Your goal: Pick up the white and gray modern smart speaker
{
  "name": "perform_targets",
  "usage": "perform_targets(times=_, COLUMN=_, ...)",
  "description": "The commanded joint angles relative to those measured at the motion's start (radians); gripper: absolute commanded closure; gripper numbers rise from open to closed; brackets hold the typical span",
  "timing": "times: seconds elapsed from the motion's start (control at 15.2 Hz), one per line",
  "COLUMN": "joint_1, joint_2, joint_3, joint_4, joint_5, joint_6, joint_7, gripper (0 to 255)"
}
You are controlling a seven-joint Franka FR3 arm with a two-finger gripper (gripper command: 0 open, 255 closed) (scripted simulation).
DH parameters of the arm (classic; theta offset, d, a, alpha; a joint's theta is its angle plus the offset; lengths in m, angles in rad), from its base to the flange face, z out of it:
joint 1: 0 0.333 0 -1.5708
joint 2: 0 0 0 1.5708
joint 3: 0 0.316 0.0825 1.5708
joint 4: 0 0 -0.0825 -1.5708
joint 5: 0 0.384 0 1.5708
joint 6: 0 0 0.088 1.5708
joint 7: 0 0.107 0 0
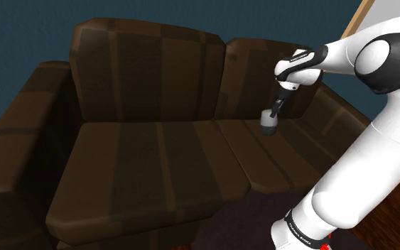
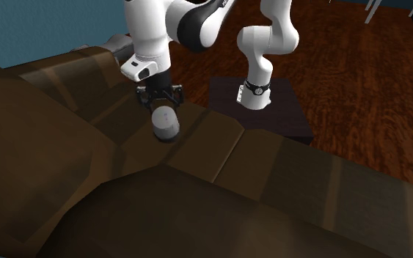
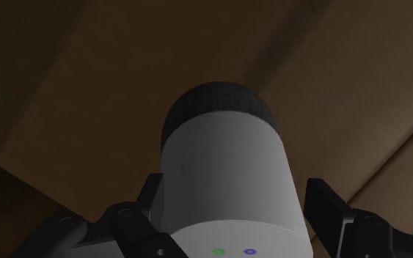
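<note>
**Gripper Straddled Speaker on Sofa Seat, Fingers Apart**

The black gripper (image 1: 273, 113) (image 2: 162, 105) (image 3: 237, 187) pointed down over the brown sofa (image 1: 155, 149) (image 2: 271, 168) (image 3: 87, 95), with the smart speaker (image 1: 270, 124) (image 2: 166, 122) (image 3: 227, 161) directly beneath it and reaching up between its fingers (image 3: 323, 209).

In the wrist view the fingers stood apart, one on each side of the speaker's pale grey body. One finger sat right against the body. Between the other finger and the speaker a thin strip of sofa showed, so the gripper was not clamped on it.

The speaker's flat top, marked with a small green dot and a small blue dot, lay nearest the hand. Its dark, textured base was the end farthest from the hand.

In the second exterior view the base sat at the seat cushion with a dark patch of shade just under it, and the speaker leaned slightly. The sofa's backrest rose just beyond the gripper in the shoulder view.

The arm's dark stand (image 2: 267, 117) stood well apart from the gripper on the reddish wood floor (image 2: 359, 88).
</note>
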Motion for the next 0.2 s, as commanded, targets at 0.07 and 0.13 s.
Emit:
perform_targets(times=0.07, joint_1=0.002, joint_2=-0.017, joint_3=0.001, joint_4=0.018, joint_5=-0.013, joint_6=-0.029, joint_7=0.010, gripper=255)
perform_targets(times=0.13, joint_1=0.001, joint_2=-0.017, joint_3=0.001, joint_4=0.018, joint_5=-0.013, joint_6=-0.029, joint_7=0.010, gripper=255)
